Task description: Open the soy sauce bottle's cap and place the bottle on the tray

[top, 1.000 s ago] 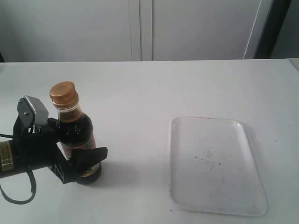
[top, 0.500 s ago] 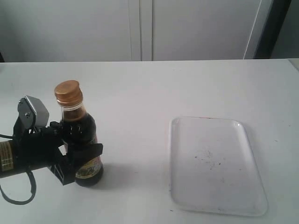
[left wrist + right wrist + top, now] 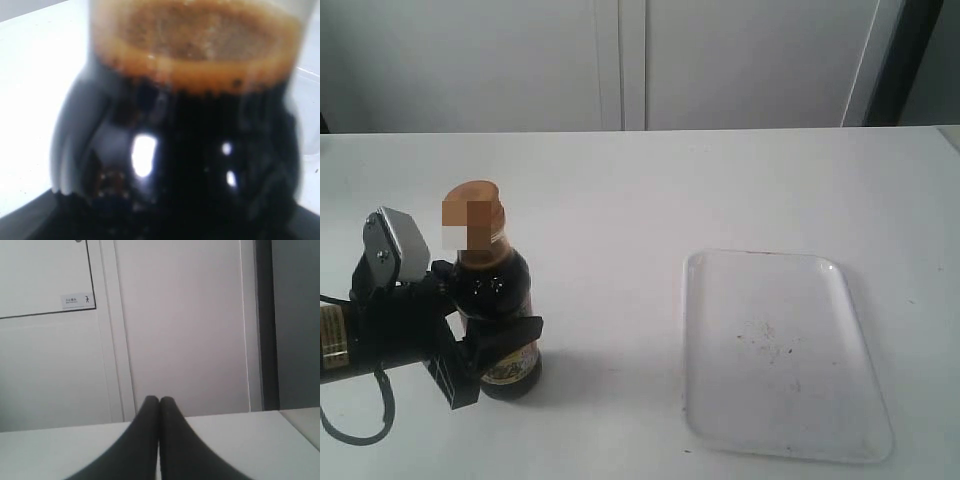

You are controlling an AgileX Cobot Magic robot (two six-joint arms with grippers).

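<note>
The left gripper (image 3: 500, 345) grasps the soy sauce bottle (image 3: 498, 310), cap (image 3: 475, 215) closed, on the desk (image 3: 640, 190), well apart from the tray (image 3: 782, 350); the right gripper (image 3: 160, 405) holds its fingers pressed together, empty.

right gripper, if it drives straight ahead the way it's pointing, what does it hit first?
Probably nothing close. The right gripper, fingers shut together, points level over bare white table toward the pale cabinet doors behind. That wall looks first in line, though depth is unclear.
</note>
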